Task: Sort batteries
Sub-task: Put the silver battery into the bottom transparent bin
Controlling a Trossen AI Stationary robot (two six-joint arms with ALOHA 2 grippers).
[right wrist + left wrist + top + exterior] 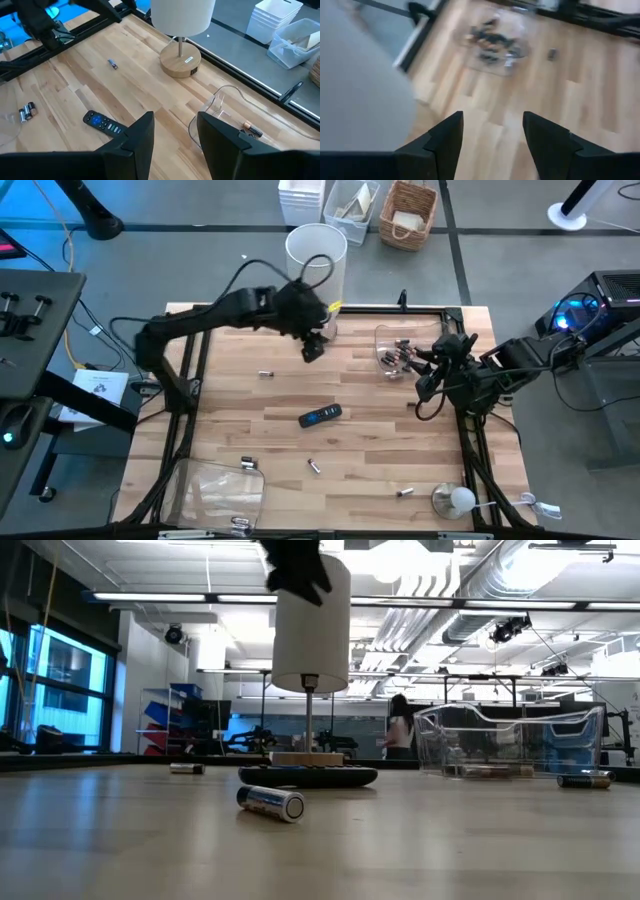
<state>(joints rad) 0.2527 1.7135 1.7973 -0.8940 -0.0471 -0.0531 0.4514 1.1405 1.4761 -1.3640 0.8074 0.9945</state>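
Observation:
Loose batteries lie on their sides on the wooden table: one far left of centre [265, 373], two toward the near edge [246, 465] [313, 467], one right of centre. More batteries lie in a clear tray [398, 350] at the far right, and some in a clear tray [225, 492] at the near left. My left gripper [313, 346] hangs open above the table beside the lamp, nothing between its fingers [492, 142]. My right gripper [425, 377] hovers by the far-right tray, open and empty [175, 135].
A lamp with a white shade [316, 250] stands at the far edge on a round wooden base [180, 62], close to my left gripper. A black remote [320, 416] lies mid-table. A small white bulb-like object [455, 500] sits at the near right.

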